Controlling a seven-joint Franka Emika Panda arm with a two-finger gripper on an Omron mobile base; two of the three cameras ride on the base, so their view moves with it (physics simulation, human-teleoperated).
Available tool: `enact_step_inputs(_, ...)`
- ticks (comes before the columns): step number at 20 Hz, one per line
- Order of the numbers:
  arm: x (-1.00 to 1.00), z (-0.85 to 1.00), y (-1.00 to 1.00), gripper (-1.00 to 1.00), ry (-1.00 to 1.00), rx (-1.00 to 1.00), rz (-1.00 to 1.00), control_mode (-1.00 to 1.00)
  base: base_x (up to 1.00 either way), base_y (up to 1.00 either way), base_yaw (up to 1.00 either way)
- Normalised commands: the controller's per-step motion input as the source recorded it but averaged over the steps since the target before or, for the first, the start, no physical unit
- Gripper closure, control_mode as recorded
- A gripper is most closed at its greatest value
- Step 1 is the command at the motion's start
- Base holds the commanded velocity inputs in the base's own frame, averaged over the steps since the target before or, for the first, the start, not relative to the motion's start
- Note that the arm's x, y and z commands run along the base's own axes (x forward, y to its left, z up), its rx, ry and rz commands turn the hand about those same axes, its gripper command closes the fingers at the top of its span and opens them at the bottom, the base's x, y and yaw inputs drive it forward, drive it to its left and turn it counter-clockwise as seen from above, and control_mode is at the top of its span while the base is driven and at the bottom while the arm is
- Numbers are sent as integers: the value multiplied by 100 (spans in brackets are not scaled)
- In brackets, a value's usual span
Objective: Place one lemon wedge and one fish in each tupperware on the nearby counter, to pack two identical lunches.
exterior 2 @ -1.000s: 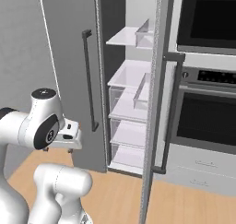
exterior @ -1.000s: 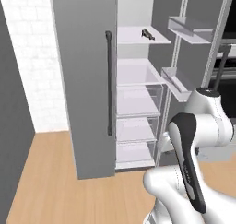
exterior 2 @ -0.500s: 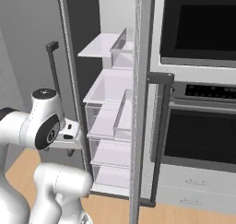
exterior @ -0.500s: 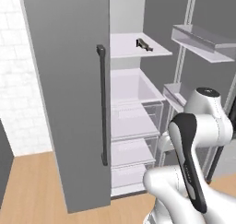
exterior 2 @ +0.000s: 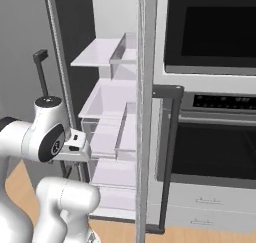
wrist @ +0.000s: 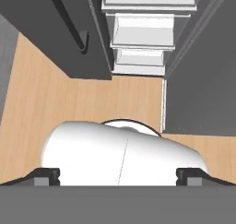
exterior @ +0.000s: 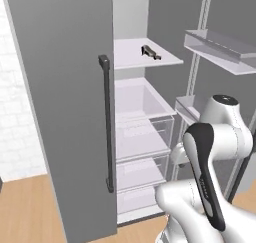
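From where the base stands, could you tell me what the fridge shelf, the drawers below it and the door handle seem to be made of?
Shelf: opaque white, matte, probably plastic. Drawers: clear, faintly glossy plastic, since their contents' space shows through the fronts. Door handle: dark, smooth bar, likely painted metal, though plastic is possible.

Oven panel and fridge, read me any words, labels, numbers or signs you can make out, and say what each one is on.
None can be read.
Oven control panel: faint pale marks, too small and blurred to read.
Fridge door and shelves: no lettering.
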Motion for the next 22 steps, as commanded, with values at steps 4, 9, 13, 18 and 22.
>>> enact_step_inputs(4,0,0,0,-100,0,0,0,100,25,27,-19)
enact_step_inputs(9,0,0,0,-100,0,0,0,100,43,31,-14)
enact_step_inputs(13,0,0,0,-100,0,0,0,100,53,25,-10)
enact_step_inputs(18,-5,1,11,-100,-26,-2,-1,-100,0,0,0)
enact_step_inputs(22,-26,28,4,-100,-47,-1,-12,-100,0,0,0)
